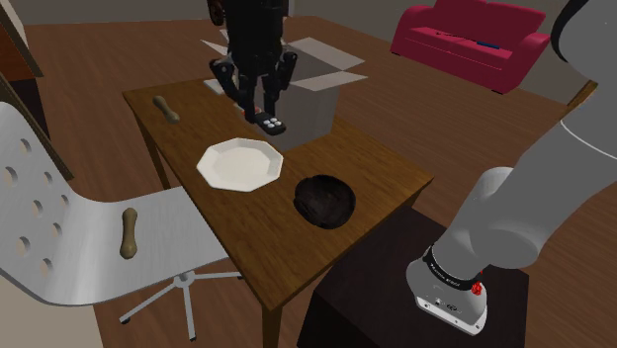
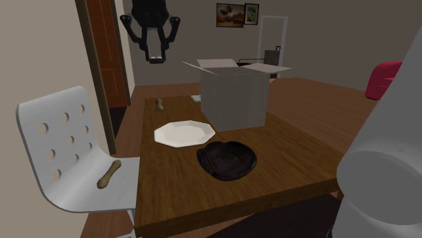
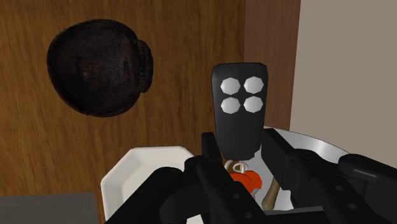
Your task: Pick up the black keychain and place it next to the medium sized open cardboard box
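The black keychain [image 3: 239, 108] is a key fob with white round buttons, a metal ring and an orange tag. My gripper [image 3: 240, 147] is shut on it, one finger on each side. In the shoulder view the gripper [image 1: 265, 107] hangs in the air with the fob [image 1: 272, 123] held about level, in front of the open cardboard box [image 1: 314, 104]. From the second exterior view the gripper [image 2: 156, 54] is high above the table, to the left of the box [image 2: 233, 94]. The box stands on the wooden table [image 1: 381, 183] with its flaps open.
A white plate [image 1: 240, 163] and a black round dish [image 1: 325, 200] lie on the table in front of the box. A bone-shaped object [image 1: 166, 109] rests at the table's far corner, another [image 1: 129, 232] on the white chair [image 1: 59, 198]. A red sofa [image 1: 470, 40] stands behind.
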